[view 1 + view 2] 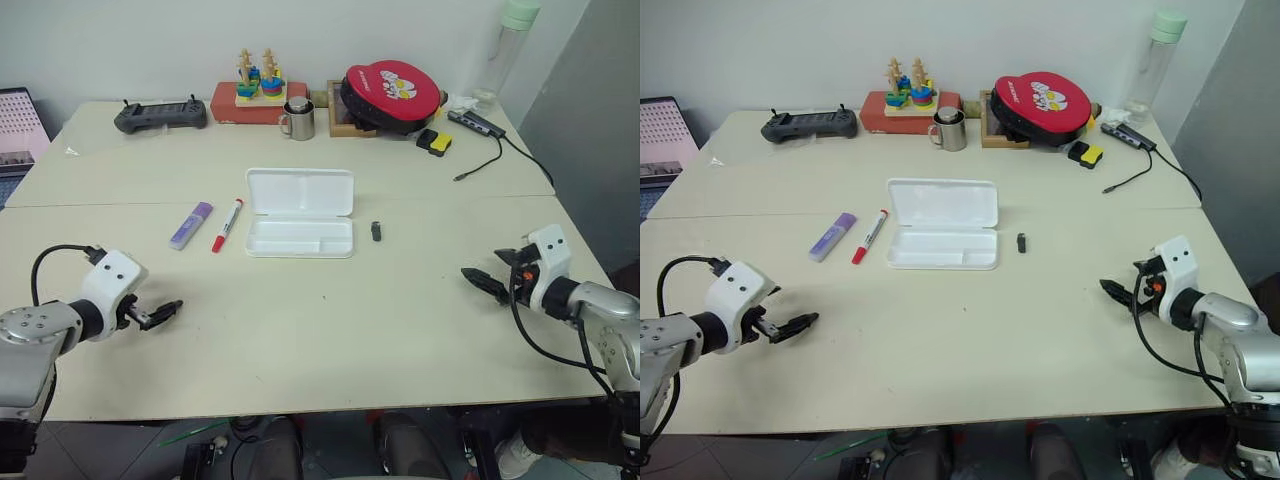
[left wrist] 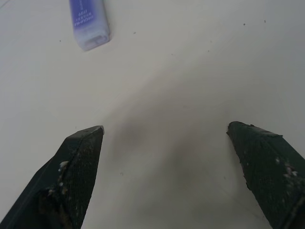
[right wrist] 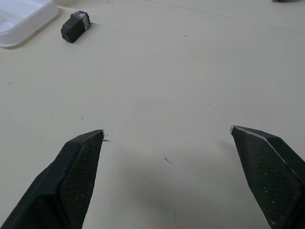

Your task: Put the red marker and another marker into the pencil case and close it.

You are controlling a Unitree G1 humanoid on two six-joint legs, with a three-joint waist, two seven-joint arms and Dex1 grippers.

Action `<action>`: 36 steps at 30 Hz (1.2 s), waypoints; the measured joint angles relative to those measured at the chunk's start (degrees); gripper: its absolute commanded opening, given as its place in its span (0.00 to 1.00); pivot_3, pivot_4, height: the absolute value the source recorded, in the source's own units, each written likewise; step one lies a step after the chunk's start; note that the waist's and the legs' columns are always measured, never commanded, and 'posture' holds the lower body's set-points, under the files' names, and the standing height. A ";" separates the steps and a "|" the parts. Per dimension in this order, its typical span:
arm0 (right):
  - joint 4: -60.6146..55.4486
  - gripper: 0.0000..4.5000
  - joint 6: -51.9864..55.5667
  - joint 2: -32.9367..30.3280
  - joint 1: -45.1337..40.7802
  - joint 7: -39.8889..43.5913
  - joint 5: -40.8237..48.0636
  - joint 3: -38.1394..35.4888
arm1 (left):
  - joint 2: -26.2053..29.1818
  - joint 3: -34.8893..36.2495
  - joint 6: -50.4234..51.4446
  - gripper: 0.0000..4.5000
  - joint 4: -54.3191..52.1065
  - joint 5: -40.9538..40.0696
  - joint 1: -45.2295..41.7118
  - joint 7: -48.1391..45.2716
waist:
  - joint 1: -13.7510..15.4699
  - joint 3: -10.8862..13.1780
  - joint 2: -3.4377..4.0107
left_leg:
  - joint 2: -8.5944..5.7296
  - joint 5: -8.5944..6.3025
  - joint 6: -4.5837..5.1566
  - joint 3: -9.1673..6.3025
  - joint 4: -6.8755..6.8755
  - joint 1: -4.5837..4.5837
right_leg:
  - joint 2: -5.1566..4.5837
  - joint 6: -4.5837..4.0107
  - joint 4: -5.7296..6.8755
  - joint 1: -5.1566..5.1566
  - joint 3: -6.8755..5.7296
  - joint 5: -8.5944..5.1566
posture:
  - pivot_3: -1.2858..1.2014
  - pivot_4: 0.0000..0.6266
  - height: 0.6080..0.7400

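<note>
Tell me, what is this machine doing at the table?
Nothing is picked up yet. A flat white plastic pencil case lies open mid-table, with a slim red-capped white marker and a chunky purple highlighter beside it. The left gripper and right gripper hover near the table's front, fingers open and empty.

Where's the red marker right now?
The slim white pen with the red cap lies on the table left of the open white plastic pencil case, with the chunky purple highlighter on its other side.

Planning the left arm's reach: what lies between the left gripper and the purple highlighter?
Bare tabletop only. The head views show nothing between the open left gripper and the purple highlighter.
</note>
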 measured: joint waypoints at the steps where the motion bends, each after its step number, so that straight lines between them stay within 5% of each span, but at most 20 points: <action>1: 0.01 1.00 0.01 0.00 0.00 0.05 0.00 0.07 | 0.00 0.05 0.05 1.00 -0.01 0.00 0.05 -0.02 | 0.00 0.00 0.00 | 0.00 0.00 0.00 0.00 0.00 0.00 | 0.00 0.00 0.00 0.00 0.00 0.00 | 0.52 0.24 1.00; 29: -0.80 1.00 0.98 1.65 -2.13 0.24 -0.21 1.44 | -1.26 2.63 3.06 1.00 -5.57 -0.79 3.62 -0.16 | 0.32 -0.01 0.02 | 0.00 0.01 0.00 0.00 0.11 0.02 | 0.01 0.44 0.09 0.06 0.00 0.27 | 0.52 0.24 1.00; 36: -2.79 1.00 0.28 3.59 -9.53 3.05 -1.22 10.38 | -9.37 0.14 4.05 1.00 -7.82 -6.51 -3.73 -2.77 | 0.92 0.01 -0.02 | -0.01 0.03 0.00 -0.05 0.36 -0.02 | 0.03 0.62 0.15 0.15 -0.03 0.39 | 0.52 0.24 1.00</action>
